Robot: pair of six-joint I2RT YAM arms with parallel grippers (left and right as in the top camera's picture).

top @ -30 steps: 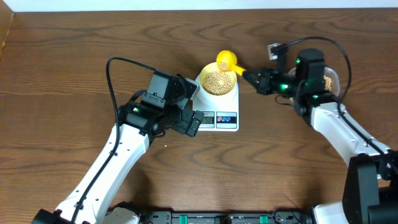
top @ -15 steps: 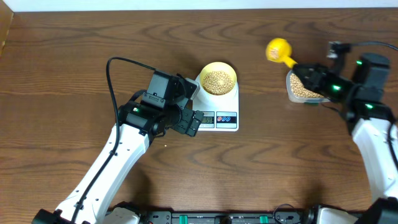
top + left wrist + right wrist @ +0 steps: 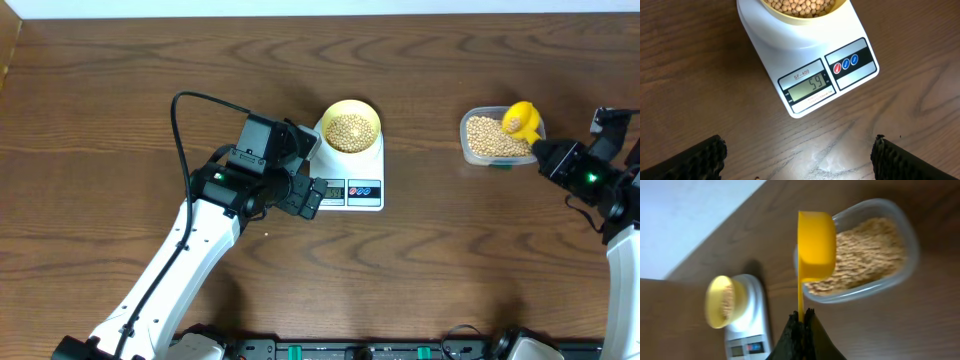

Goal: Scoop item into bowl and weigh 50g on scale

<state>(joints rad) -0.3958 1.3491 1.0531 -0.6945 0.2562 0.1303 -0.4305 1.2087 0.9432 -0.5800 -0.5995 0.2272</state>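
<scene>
The pale-yellow bowl [image 3: 351, 104] stands on the white scale [image 3: 375, 165], filled with tan beans [image 3: 350, 131]. In the left wrist view the scale [image 3: 775, 45] shows 59 on its display, below the bowl [image 3: 805, 15]. My left gripper [image 3: 312, 176] is open at the scale's front left corner, its fingers [image 3: 695, 160] wide apart over bare wood. To the right, my right gripper [image 3: 548, 155] is shut on the handle of a yellow scoop [image 3: 522, 120]. The scoop [image 3: 816, 245] hangs tilted over the clear tub [image 3: 910, 255] of beans [image 3: 865, 255].
The clear tub [image 3: 466, 150] sits at the right of the wooden table, well apart from the scale. In the right wrist view the bowl [image 3: 712, 305] and scale [image 3: 752, 325] lie blurred at the lower left. A black cable [image 3: 178, 130] loops above my left arm.
My right arm has swung the scoop from over the bowl away to the right, over the tub. The left arm, bowl and scale have not moved.
</scene>
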